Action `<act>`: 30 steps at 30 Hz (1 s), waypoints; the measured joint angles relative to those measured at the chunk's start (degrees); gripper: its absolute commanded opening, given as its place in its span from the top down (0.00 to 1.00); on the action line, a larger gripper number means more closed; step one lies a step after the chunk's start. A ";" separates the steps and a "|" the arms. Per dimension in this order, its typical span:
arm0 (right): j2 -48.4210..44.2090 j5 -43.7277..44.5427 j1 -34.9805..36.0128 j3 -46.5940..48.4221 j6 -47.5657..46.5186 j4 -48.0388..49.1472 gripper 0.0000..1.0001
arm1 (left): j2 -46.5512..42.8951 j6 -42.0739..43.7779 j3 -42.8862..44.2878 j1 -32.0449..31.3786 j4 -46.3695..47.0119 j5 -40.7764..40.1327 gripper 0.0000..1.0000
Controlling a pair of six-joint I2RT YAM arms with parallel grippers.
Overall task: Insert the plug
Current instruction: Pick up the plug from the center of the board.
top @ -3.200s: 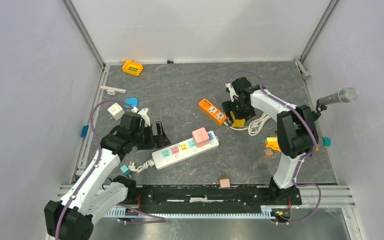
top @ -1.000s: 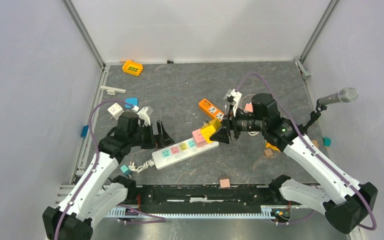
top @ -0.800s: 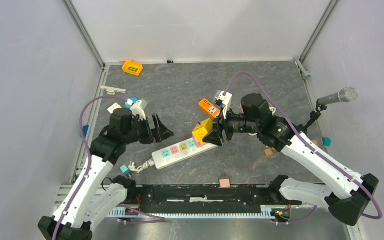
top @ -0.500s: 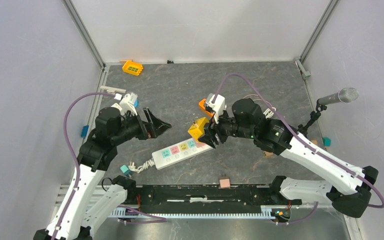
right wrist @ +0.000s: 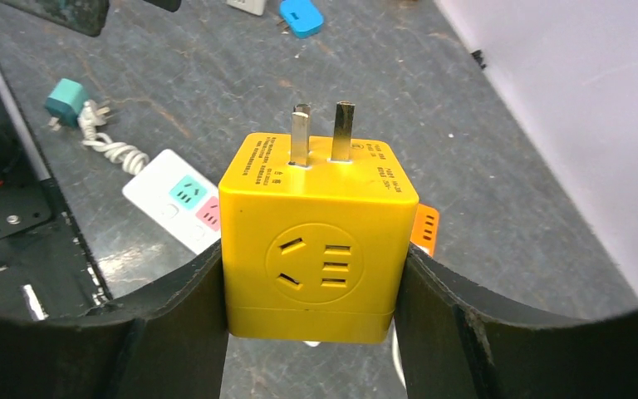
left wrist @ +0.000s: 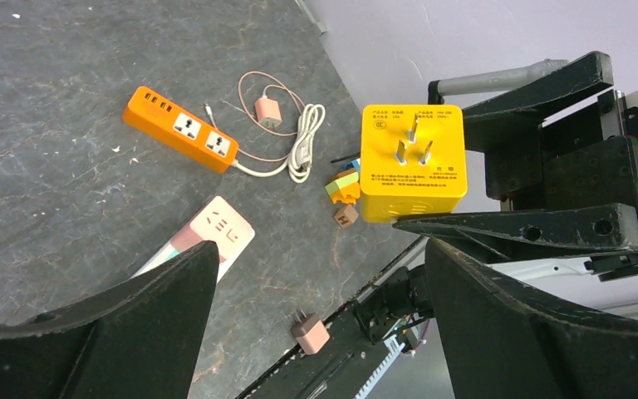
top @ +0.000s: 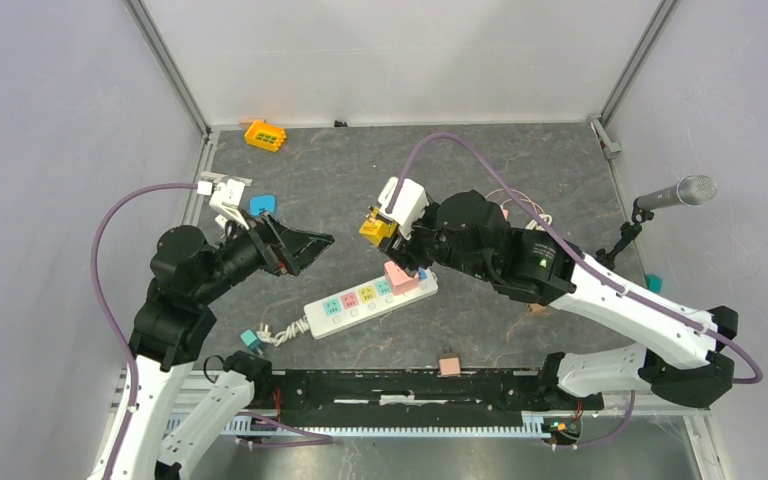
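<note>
My right gripper (top: 380,228) is shut on a yellow cube plug (right wrist: 316,241), held in the air above the table's middle. Its three metal prongs (right wrist: 321,133) point away from the wrist, toward the left arm. Below and to the near right of it lies the white power strip (top: 360,299) with coloured sockets and a pink cube adapter (top: 401,277) plugged into its right end. My left gripper (top: 303,243) is open and raised, facing the yellow plug (left wrist: 413,162) with a gap between them. Nothing sits between the left fingers (left wrist: 133,324).
An orange power strip (left wrist: 181,129), a pink charger (left wrist: 264,109) and a coiled white cable (left wrist: 303,150) lie beyond the white strip. A tan plug (top: 449,364) rests by the front rail. A teal plug (top: 250,340), a blue plug (top: 261,205), an orange socket block (top: 264,134) and a microphone (top: 675,192) are also present.
The right gripper carried the yellow plug leftward and higher, away from the pink adapter, turning its prongs toward the left arm. The left arm rose and swung its open gripper to face the plug.
</note>
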 measured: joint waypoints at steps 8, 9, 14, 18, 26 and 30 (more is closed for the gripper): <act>2.34 6.86 2.95 3.67 -3.63 -1.20 1.00 | -0.07 -0.11 0.02 0.00 1.92 2.78 0.00; 2.89 7.15 3.02 4.31 -3.61 -1.55 1.00 | 0.00 -0.13 0.02 0.00 2.10 3.08 0.00; 6.03 7.54 3.02 7.50 -2.10 -2.99 1.00 | 1.79 -0.72 0.02 0.00 2.95 5.57 0.00; 7.10 5.14 3.02 7.52 -0.15 -4.48 1.00 | 5.22 -1.92 0.02 0.00 2.97 8.55 0.00; 8.02 0.37 3.02 7.52 3.39 -5.29 1.00 | 8.74 -4.26 0.00 0.00 2.95 11.91 0.00; 8.13 -1.16 3.02 7.52 4.44 -5.07 1.00 | 8.96 -5.88 -0.02 0.00 3.04 12.61 0.00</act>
